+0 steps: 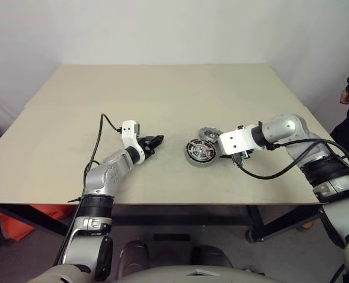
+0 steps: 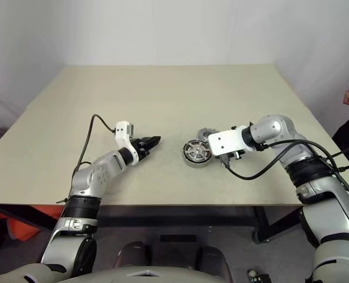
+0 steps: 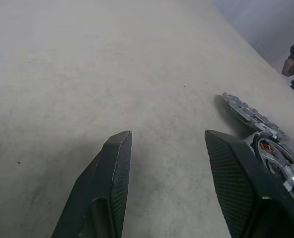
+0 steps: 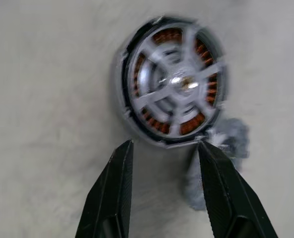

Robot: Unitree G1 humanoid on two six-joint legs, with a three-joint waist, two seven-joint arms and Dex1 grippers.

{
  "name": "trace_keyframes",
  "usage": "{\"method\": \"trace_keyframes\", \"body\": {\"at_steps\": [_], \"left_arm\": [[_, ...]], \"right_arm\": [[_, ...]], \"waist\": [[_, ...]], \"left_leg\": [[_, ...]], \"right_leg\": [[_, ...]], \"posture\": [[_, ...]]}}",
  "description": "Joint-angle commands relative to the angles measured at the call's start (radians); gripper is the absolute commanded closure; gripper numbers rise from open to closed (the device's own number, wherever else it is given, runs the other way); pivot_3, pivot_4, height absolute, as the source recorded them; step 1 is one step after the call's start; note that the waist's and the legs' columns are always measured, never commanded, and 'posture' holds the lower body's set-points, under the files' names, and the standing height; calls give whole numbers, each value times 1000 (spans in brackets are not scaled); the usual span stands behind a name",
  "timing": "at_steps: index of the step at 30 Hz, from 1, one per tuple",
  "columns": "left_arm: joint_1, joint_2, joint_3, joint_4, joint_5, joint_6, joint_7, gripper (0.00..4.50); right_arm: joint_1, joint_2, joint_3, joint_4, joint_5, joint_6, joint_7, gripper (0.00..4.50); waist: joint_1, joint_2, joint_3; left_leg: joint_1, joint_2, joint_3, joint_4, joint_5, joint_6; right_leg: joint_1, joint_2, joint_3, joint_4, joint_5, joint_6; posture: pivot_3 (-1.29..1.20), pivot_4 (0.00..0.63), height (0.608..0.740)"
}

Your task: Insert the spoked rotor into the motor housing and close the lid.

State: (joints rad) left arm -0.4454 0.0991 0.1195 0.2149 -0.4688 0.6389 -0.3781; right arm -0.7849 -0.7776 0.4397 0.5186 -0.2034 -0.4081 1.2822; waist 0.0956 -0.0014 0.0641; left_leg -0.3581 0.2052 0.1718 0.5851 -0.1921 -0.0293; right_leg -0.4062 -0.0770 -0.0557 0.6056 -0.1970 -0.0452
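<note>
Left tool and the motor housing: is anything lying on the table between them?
No. In the left eye view, only bare table lies between the left tool and the motor housing. The lid lies beyond the housing, not between.

The spoked rotor (image 4: 174,84) sits inside the motor housing (image 4: 137,126) on the pale worktop (image 4: 47,99), copper windings showing between its spokes; the right gripper (image 4: 162,153) hangs just short of it, its two black fingers (image 4: 114,193) parted and holding nothing.
</note>
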Motion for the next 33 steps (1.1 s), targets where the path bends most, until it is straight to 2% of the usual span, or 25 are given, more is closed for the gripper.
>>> {"method": "trace_keyframes", "body": {"at_steps": [1, 7, 13, 25, 28, 33], "left_arm": [[11, -2, 11, -54, -3, -19, 11, 2030], [28, -1, 15, -73, -3, -17, 22, 2030], [26, 5, 20, -71, -3, -16, 24, 2030], [22, 9, 17, -66, 0, -19, 23, 2030], [21, 9, 17, -67, 1, -19, 24, 2030], [22, 12, 19, -65, 1, -19, 24, 2030]], "right_arm": [[-75, 20, 12, 83, -28, -101, 19, 2230], [-139, 72, 33, 208, -83, -182, 0, 2230], [-106, 86, 28, 182, -63, -189, 38, 2230], [-82, 101, 38, 201, -95, -201, 17, 2230], [-84, 104, 44, 214, -105, -219, 11, 2805], [-95, 113, 43, 237, -117, -237, -8, 4394]], "waist": [[-1, 0, 0], [-3, 0, 0], [-2, 0, 0], [-2, 0, 0], [-4, 0, 0], [-5, -1, 0]], "left_leg": [[-2, 0, 0, 1, 0, 0], [-8, 2, -1, 12, -4, 5], [-8, 2, -1, 12, -3, 5], [-8, 2, -1, 12, -3, 5], [-8, 2, -1, 12, -3, 5], [-6, 2, -1, 12, -3, 5]], "right_leg": [[-1, 0, 0, 1, 0, 0], [-3, 0, -2, 2, 0, -1], [-3, 0, -2, 3, 1, -1], [-3, 0, -2, 3, 1, -1], [-2, 0, -2, 3, 1, -1], [0, 0, -2, 4, 1, -1]], "posture": [[0, 0, 740], [0, 0, 740], [0, 0, 740], [0, 0, 740], [0, 0, 740], [0, 0, 740]]}}
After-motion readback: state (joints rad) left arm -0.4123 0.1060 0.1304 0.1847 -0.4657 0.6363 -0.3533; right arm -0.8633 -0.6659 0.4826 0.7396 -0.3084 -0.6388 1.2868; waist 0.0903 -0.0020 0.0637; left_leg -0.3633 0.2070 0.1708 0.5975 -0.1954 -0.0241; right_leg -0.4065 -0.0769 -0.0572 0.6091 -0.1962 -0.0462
